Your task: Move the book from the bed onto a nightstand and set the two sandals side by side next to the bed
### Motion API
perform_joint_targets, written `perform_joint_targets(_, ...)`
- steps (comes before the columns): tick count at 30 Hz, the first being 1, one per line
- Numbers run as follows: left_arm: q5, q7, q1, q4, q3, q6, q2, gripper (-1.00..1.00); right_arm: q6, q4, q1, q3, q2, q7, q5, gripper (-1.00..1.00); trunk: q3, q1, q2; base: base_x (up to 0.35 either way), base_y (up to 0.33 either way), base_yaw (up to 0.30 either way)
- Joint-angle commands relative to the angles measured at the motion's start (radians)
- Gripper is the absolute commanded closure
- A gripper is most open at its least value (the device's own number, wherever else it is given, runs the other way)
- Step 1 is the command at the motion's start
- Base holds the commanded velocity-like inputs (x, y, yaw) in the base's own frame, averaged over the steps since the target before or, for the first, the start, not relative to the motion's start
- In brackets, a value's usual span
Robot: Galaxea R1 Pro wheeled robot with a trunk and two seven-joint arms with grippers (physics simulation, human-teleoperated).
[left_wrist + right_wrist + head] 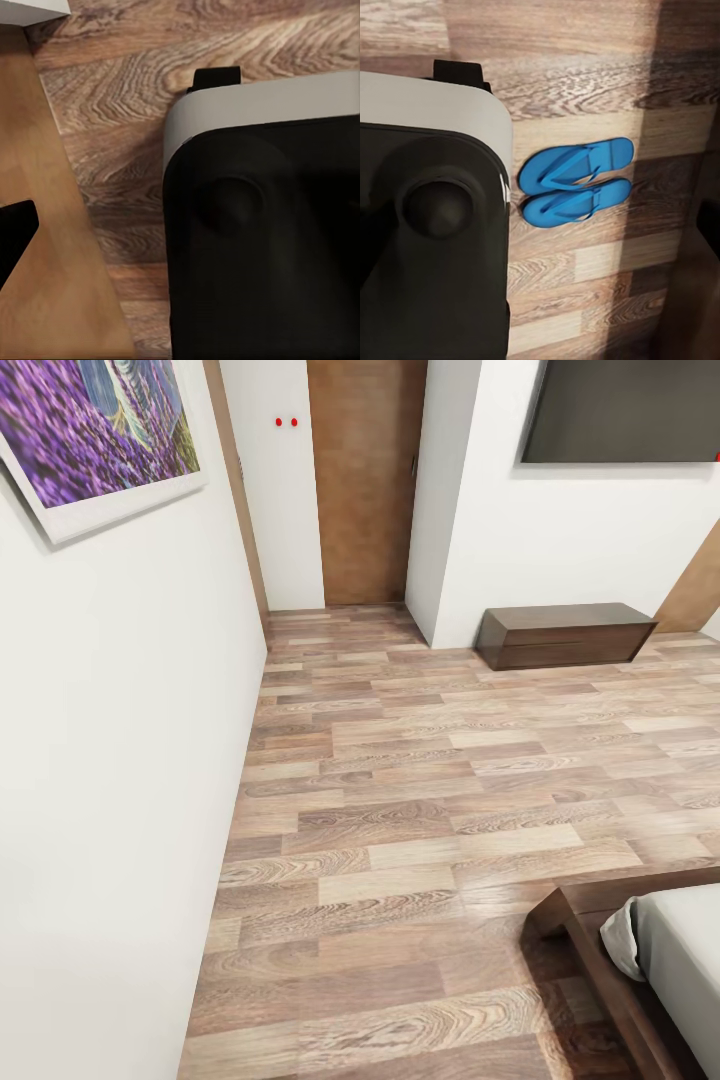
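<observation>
Two bright blue sandals (577, 184) lie side by side on the plank floor, straps up, just beside my grey-and-black base (427, 225). A dark shadowed strip (690, 90) runs along their other side. One corner of the bed (600, 920), dark frame with an off-white mattress (690, 960), shows low at the right of the head view. The book and the nightstand are out of view. In the left wrist view a single dark fingertip (15, 236) (709, 219) sits at the frame's edge; in the right wrist view two do, one at each side. Nothing is between the fingers of the left gripper (180, 240) or the right gripper (540, 221).
A white wall (100, 760) with a lavender picture (90, 430) stands close on the left. Ahead are a brown door (365, 480), a long low dark cabinet (565, 635) and a dark wall screen (620, 410). A light-brown wooden panel (45, 247) is beside my base (262, 240).
</observation>
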Motion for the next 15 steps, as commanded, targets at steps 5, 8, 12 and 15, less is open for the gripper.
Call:
perform_joint_targets(5, 0.009, 0.004, 0.011, 0.0, -0.012, -0.002, 0.0, -1.0, 0.01, 0.014, 0.0, 0.007, -0.004, -0.007, -0.001, -1.0, -0.001, 0.0, 0.0, 0.0, 0.0, 0.0)
perform_joint_targets(8, 0.008, 0.004, 0.019, 0.001, -0.013, -0.001, 0.0, -1.0, 0.01, 0.029, 0.0, 0.006, -0.009, -0.007, -0.002, -1.0, -0.001, 0.0, 0.0, 0.0, 0.0, 0.0)
perform_joint_targets(12, 0.007, 0.003, 0.03, 0.001, -0.014, -0.002, 0.0, -1.0, 0.008, 0.05, 0.0, 0.005, -0.018, -0.007, -0.004, -1.0, -0.001, 0.0, 0.0, 0.0, 0.0, 0.0)
perform_joint_targets(15, 0.007, 0.003, 0.038, 0.001, -0.015, -0.002, 0.0, -1.0, 0.003, 0.063, 0.0, 0.006, -0.023, -0.007, -0.006, -1.0, -0.001, 0.0, 0.0, 0.0, 0.0, 0.0)
